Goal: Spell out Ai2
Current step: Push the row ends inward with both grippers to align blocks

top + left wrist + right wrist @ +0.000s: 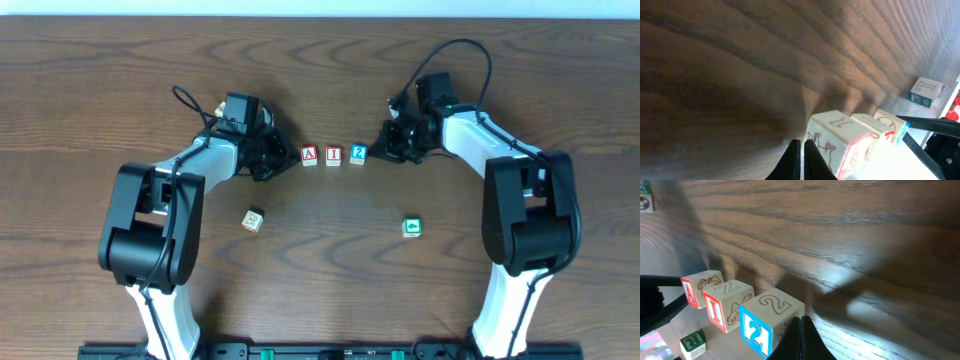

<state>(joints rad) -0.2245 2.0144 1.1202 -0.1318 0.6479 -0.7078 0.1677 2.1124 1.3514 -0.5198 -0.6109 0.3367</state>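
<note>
Three wooden blocks stand in a row at the table's back middle: a red A block [309, 155], a red I block [334, 155] and a blue 2 block [358, 154]. My left gripper [283, 160] is shut and empty, with its tips by the left side of the A block [832, 137]. My right gripper [385, 147] is shut and empty, with its tips [801, 326] against the side of the 2 block [765, 317]. The right wrist view also shows the I block [727, 305] and the A block [700, 286] beyond it.
A tan block [252, 220] lies at the front left of the row. A green block [411, 227] lies at the front right. Both arms curve in from the front corners.
</note>
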